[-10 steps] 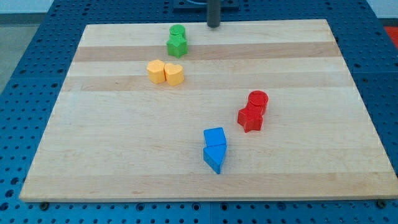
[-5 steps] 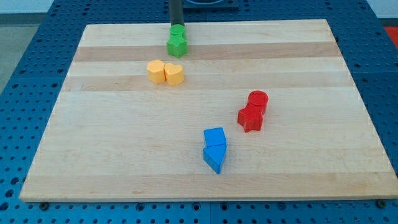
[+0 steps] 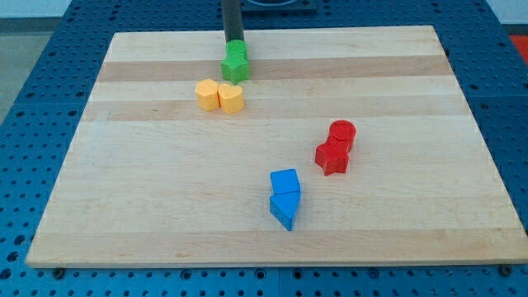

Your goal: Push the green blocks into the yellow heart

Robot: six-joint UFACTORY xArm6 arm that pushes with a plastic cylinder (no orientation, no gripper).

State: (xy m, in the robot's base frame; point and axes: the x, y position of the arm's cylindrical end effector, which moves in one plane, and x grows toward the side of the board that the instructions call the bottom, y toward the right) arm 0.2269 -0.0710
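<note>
Two green blocks sit together near the view's top: a green cylinder point(image 3: 238, 49) behind a green star point(image 3: 234, 66). My tip point(image 3: 233, 41) stands right behind the cylinder, touching or nearly touching it. The yellow heart point(image 3: 232, 98) lies just below the green star with a small gap between them. A yellow hexagon-like block point(image 3: 207, 94) sits against the heart's left side.
A red cylinder point(image 3: 341, 133) and a red star point(image 3: 332, 156) sit together right of centre. A blue cube point(image 3: 285, 182) and a blue triangular block point(image 3: 285, 209) sit together toward the bottom. The wooden board point(image 3: 148, 206) lies on a blue perforated table.
My tip moved from the top centre leftward to behind the green cylinder, then down. The green blocks slid slightly down toward the yellow heart.
</note>
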